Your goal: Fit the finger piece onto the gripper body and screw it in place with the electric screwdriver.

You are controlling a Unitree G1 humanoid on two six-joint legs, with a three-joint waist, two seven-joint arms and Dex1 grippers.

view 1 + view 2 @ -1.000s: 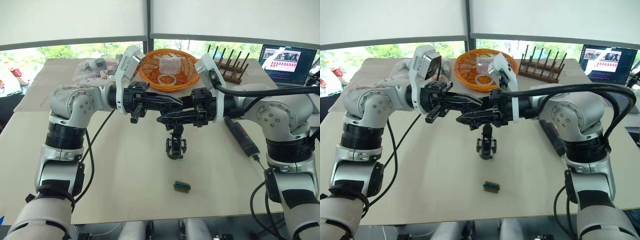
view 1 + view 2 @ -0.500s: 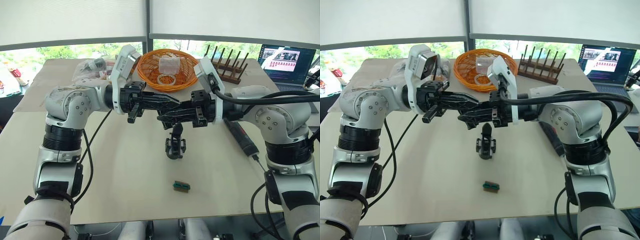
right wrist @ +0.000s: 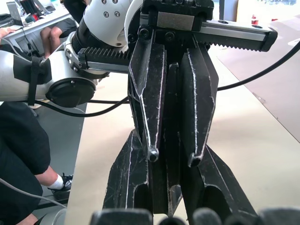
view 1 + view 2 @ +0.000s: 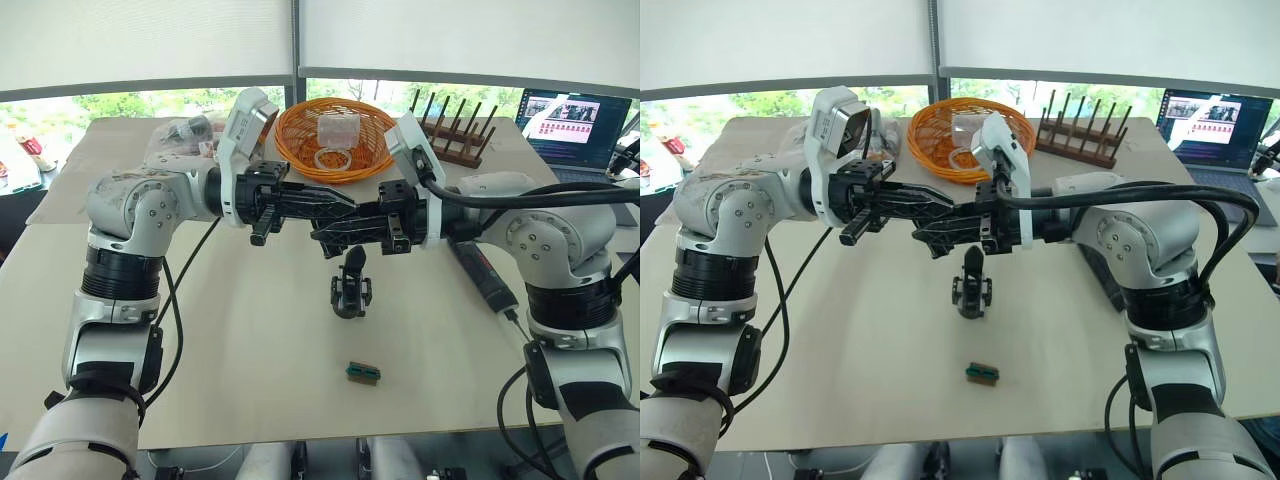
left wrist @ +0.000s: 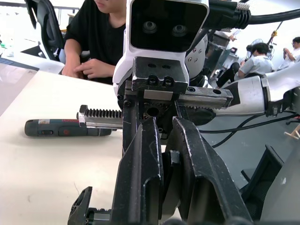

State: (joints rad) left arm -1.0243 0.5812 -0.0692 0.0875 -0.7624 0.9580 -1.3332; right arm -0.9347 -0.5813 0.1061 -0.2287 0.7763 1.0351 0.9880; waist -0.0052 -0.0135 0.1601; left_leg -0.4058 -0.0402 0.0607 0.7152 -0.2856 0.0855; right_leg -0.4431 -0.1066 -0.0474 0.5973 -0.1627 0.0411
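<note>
Gripper body (image 4: 350, 290) stood upright on the tabletop (image 4: 250, 350), directly below the two sets of jaws that met tip to tip above it. It looked small, rigid and light enough to tip if nudged, so its round base seemed the safest place to hold. Between the meeting tips a small dark part, probably the finger piece (image 3: 169, 89), appeared pinched, though which side truly gripped it could not be told. Both the left gripper (image 4: 335, 203) and the right gripper (image 4: 330, 232) were held level, forearms angled inward. The electric screwdriver (image 4: 483, 272) lay beyond the right wrist.
</note>
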